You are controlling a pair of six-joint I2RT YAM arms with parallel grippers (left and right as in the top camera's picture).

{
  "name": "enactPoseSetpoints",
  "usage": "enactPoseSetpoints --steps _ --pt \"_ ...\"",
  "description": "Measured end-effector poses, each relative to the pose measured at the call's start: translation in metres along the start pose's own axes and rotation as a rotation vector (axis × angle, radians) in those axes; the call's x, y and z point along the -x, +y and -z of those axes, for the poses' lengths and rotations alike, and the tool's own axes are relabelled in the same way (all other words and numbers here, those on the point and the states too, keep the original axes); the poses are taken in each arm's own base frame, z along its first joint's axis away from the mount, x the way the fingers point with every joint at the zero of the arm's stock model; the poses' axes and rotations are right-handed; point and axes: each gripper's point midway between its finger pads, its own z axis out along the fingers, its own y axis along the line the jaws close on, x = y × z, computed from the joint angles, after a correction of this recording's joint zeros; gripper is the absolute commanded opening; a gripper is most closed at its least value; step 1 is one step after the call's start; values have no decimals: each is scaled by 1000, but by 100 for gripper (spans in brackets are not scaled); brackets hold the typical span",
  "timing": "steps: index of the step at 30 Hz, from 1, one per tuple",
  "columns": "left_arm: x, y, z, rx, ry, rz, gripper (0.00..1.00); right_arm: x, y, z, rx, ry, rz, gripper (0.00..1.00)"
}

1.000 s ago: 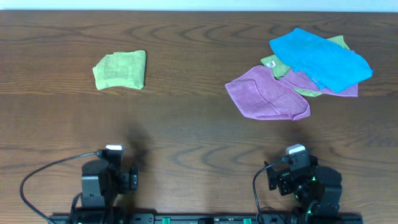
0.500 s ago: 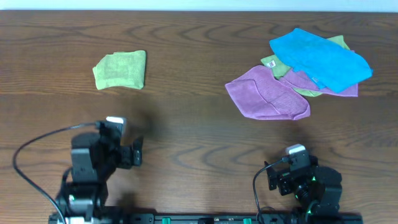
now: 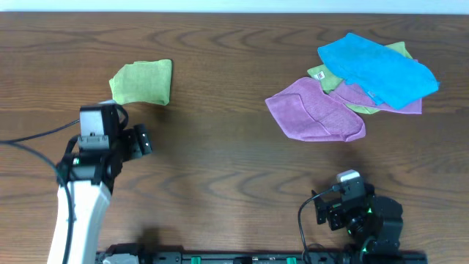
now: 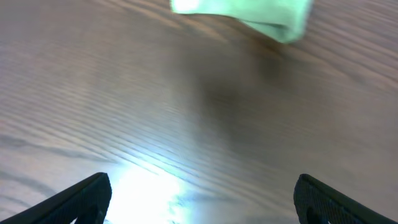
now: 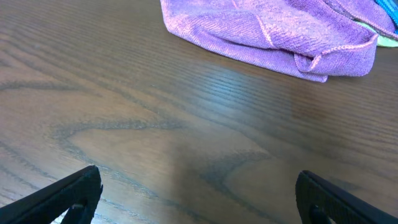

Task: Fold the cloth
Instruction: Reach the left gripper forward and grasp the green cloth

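Observation:
The cloth [image 3: 141, 82] is lime green and lies bunched in a small rectangle at the table's far left. In the left wrist view the cloth [image 4: 249, 12] shows at the top edge, ahead and slightly right. My left gripper [image 3: 108, 116] hovers just in front of the cloth's near left corner, over bare wood. It is open [image 4: 202, 186], with both dark fingertips [image 4: 93, 193] far apart and nothing between them. My right gripper [image 3: 344, 185] sits near the front edge at the right, also open [image 5: 198, 183] and empty.
A pile of cloths lies at the far right: a purple cloth [image 3: 315, 110] in front, a blue cloth [image 3: 377, 66] on top, and a pale yellow-green cloth with a white label [image 3: 321, 73] under them. The purple cloth [image 5: 261, 31] lies ahead of my right gripper.
My left arm has swung away from the front edge toward the far left and now stands close to the lime-green cloth. Its jaws stayed open. The right arm has not moved.

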Motion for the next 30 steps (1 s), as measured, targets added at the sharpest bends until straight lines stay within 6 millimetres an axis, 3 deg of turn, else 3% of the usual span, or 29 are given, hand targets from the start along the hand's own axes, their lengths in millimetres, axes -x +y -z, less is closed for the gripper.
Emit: enactPoseSetpoints --steps 7,11,19,26,30 --pt "14 5 -47 66 20 30 95 0 0 0 0 0 0 99" --pt "17 -2 -62 57 55 -6 95 0 0 0 0 0 0 99" --pt "68 -45 -70 -11 -25 -227 95 0 0 0 0 0 0 99" --pt "75 -59 -100 -6 48 -285 95 0 0 0 0 0 0 99" --pt "79 -82 -110 -24 70 -337 95 0 0 0 0 0 0 99"
